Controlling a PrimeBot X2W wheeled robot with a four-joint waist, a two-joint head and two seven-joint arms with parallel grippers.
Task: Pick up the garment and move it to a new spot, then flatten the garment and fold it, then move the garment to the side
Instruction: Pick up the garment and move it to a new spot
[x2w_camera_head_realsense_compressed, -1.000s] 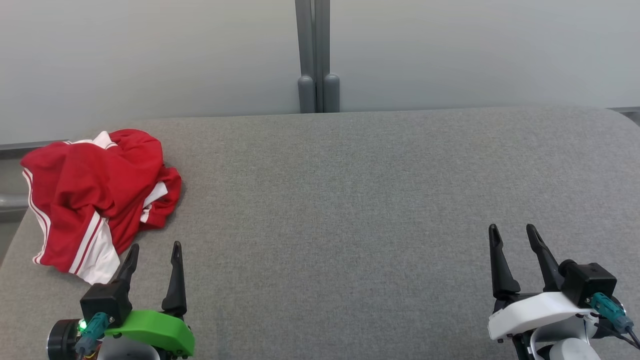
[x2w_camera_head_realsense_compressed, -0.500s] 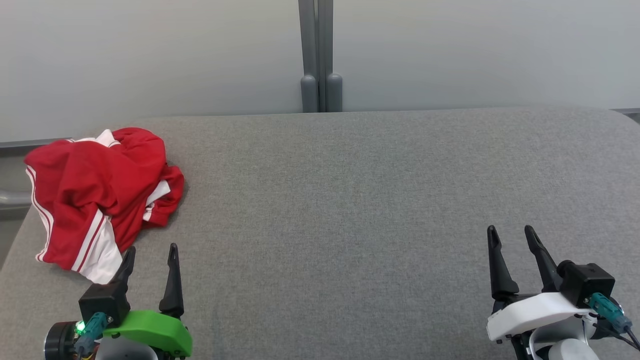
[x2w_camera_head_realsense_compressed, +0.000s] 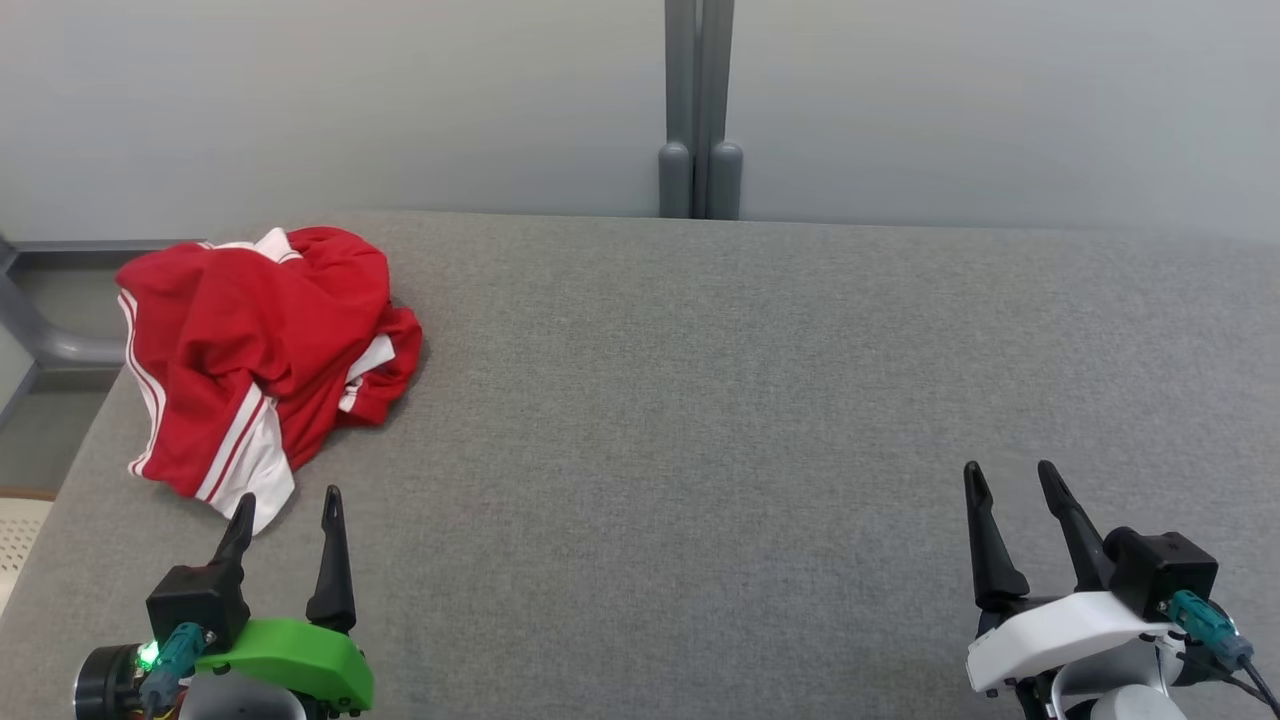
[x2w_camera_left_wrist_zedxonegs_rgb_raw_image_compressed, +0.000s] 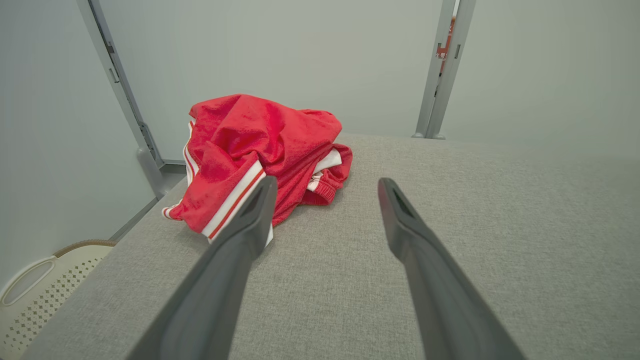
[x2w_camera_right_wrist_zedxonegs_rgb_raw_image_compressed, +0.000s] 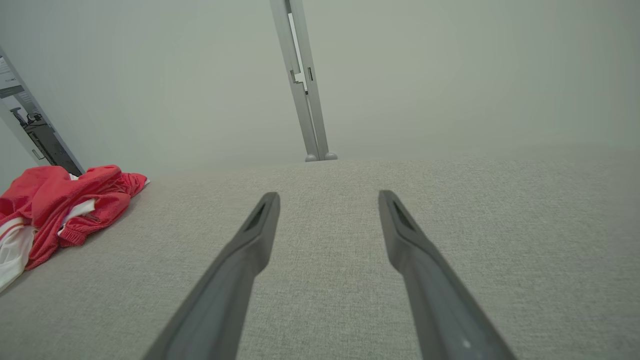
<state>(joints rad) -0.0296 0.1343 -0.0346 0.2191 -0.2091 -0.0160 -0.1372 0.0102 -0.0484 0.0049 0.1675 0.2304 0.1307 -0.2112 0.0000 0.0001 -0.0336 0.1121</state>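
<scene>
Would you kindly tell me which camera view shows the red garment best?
The head view: the crumpled garment lies whole, seen from above, at the far left of the grey table. The left wrist view shows it larger, but a dark finger covers its near corner. The right wrist view cuts it off at the left edge.

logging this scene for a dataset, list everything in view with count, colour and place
garment: one, red with white stripes, crumpled at the table's far left
table: one, grey fabric top, spanning the head view
wall: pale grey panels, behind the table
post: one double upright, grey, behind the table's far edge
basket: one, cream, perforated, below the table's left edge
left pincer: one, dark fingers on a green mount, open, just short of the garment
right pincer: one, dark fingers on a white mount, open, near right
</scene>
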